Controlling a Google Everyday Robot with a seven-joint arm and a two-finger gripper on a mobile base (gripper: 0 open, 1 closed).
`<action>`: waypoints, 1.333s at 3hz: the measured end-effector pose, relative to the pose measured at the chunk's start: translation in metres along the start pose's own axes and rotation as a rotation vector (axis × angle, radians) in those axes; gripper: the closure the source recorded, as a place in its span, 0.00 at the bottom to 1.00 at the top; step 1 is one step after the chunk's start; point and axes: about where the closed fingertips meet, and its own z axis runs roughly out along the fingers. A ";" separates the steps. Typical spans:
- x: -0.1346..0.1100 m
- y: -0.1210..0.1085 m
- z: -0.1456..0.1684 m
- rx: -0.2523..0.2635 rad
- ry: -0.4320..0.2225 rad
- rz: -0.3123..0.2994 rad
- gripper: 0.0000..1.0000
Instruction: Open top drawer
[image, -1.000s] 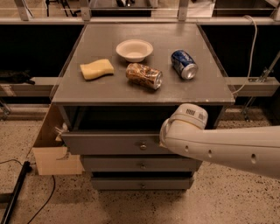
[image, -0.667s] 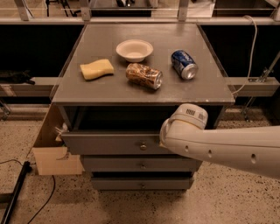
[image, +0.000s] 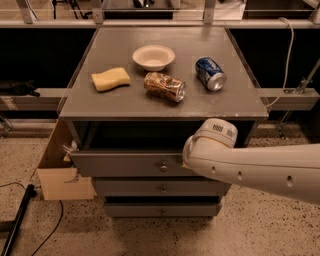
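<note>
A grey wooden cabinet (image: 165, 102) with a flat square top stands on a speckled floor (image: 270, 227), and it holds three drawers one above another. A thick white robot arm (image: 255, 170) reaches in from the right edge and ends in a rounded joint over the right part of the cabinet's front. The grey wooden top drawer (image: 122, 163) sits just under the cabinet top, drawn partly out so that a dark gap shows above its front panel. An open brown cardboard box (image: 56, 175) leans against the cabinet's left side. Below the top drawer are the two shorter grey drawer fronts (image: 130, 187), both pushed in. On the cabinet top a shallow white round bowl (image: 153, 57) sits at the back, a yellow rectangular sponge (image: 110, 79) lies to the left, a brown patterned can (image: 164, 86) lies on its side at the middle, and a blue can (image: 210, 73) lies on its side to the right. A small round brass-coloured knob (image: 163, 167) marks the centre of the top drawer's front. The gripper (image: 186, 159) is at the arm's tip, at that front just right of the knob; whether it is open or closed cannot be told
</note>
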 end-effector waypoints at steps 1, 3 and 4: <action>0.000 0.000 0.000 0.000 0.000 0.000 0.31; 0.000 0.000 0.000 0.000 0.000 0.000 0.02; 0.000 0.000 0.000 0.000 0.000 0.000 0.24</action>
